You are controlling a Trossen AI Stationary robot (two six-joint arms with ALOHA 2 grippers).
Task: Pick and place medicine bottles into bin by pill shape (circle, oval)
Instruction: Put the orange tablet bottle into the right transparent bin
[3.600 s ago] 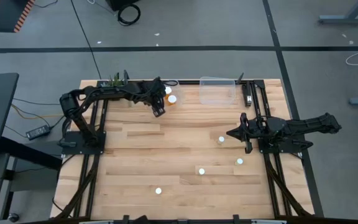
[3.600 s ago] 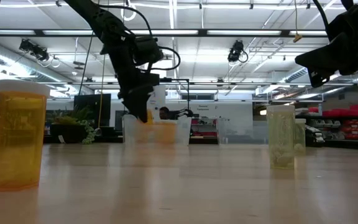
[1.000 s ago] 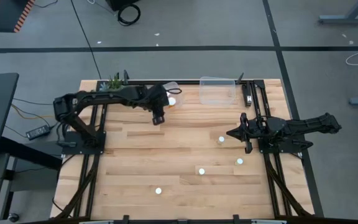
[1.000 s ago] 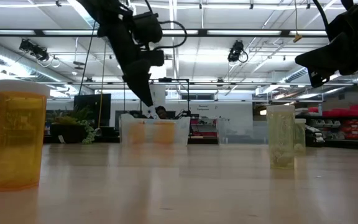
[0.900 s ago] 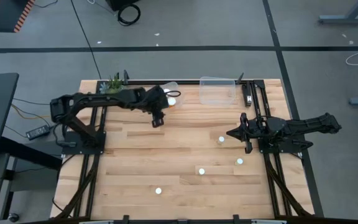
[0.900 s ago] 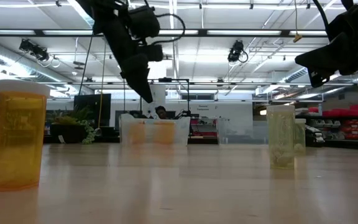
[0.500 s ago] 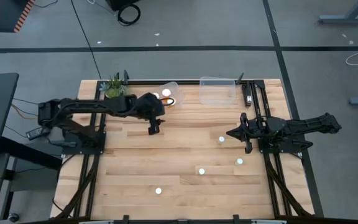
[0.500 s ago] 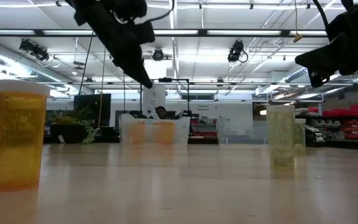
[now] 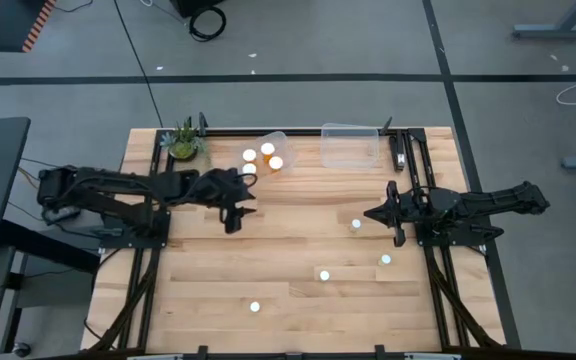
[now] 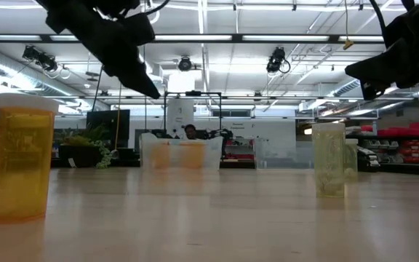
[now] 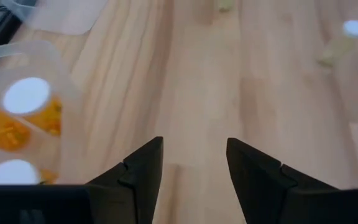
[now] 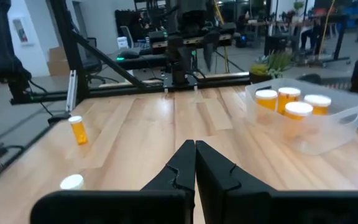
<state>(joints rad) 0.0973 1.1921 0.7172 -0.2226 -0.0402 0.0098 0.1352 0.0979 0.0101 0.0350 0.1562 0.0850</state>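
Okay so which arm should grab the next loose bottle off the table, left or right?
Probably the right. Its pincer hangs shut just beside the nearest loose bottle, with two more bottles close by. The left pincer is open and empty but sits farther off, near the tub already holding bottles.

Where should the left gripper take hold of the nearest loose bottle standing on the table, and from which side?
That medicine bottle stands upright, white cap up, with bare wood all round. Probably best to come straight down from above and close the fingers across its round body just under the cap. The left gripper is open and empty; the right gripper waits shut close beside the bottle, so approach from the left.
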